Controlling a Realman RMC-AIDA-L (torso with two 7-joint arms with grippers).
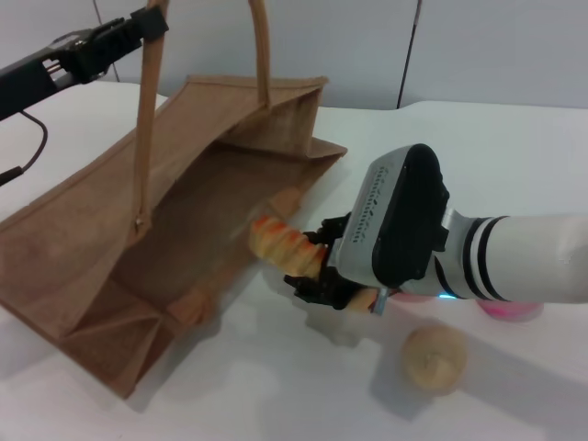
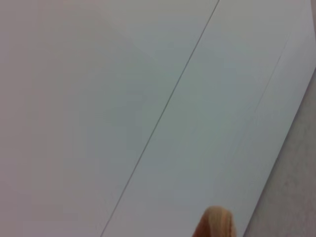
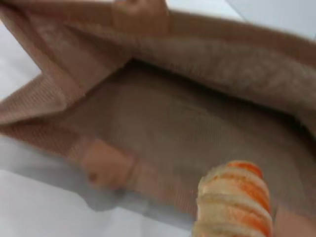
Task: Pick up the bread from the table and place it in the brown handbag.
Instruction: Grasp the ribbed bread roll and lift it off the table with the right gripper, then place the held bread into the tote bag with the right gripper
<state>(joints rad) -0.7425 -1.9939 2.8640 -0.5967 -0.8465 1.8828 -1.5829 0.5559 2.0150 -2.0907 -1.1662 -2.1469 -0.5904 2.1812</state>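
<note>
The right claw (image 1: 323,271) is clamped on the bread (image 1: 287,246) and holds it just above the white surface (image 1: 276,386), right at the open mouth of the brown handbag (image 1: 83,266). The bread's long way points left and a bit far, straight into the bag, with its tip already over the edge. So the bag lies to the left of the claw. The left claw (image 1: 138,28) is far off, holding a handle (image 1: 147,119) up, pinched tight on it.
</note>
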